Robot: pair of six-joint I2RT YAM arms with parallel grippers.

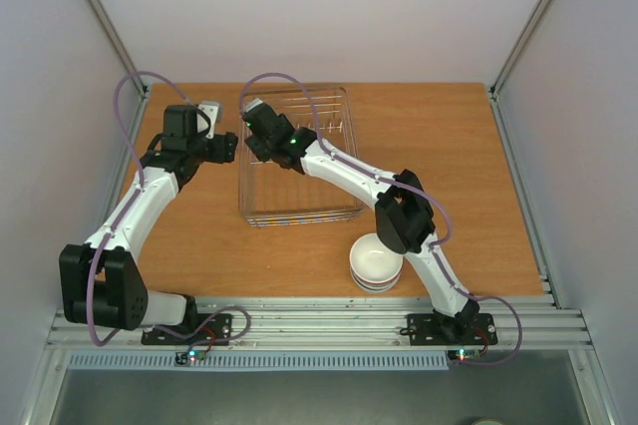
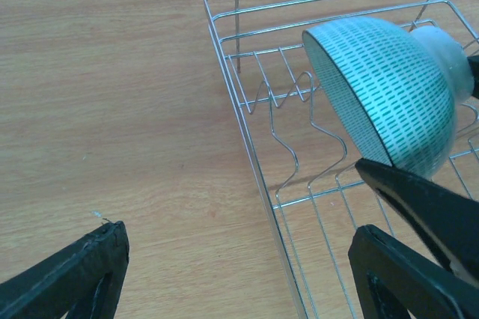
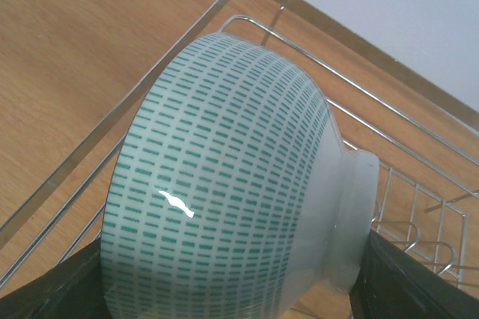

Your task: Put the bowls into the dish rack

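**Desk** (image 1: 469, 176): wooden top; carries the rack and a stack of bowls.

**Rack** (image 1: 344, 151): silver wire basket with raised sides and zigzag divider wires, standing mid-desk between the two arms. Contents: the patterned bowl, held in the air within its far left corner. The wrist views do not settle whether the bowl touches any wire.

**Patterned bowl** (image 3: 224, 184): pale, with rows of short teal dashes and a plain foot ring. It is tipped on its side. In the left wrist view its mouth faces the rack's left wall and its foot points toward the rack's middle. It sits above the divider wires.

**Right pincer** (image 3: 236, 289): reaches over the rack from the near right. Its black fingers (image 2: 430, 210) are closed against the patterned bowl, one on either side.

**Left pincer** (image 2: 239, 233): hangs over bare desk just outside the rack's left wall. Its fingers are spread wide and grip nothing.

**Stack** (image 1: 376, 263): bowls nested one in another on the desk near its front edge. It stands apart from the rack's near right corner and beside the right arm's elbow. Contents: a white bowl on top, with lower rims showing beneath it. Their number, perhaps two or three, is hard to read from above.
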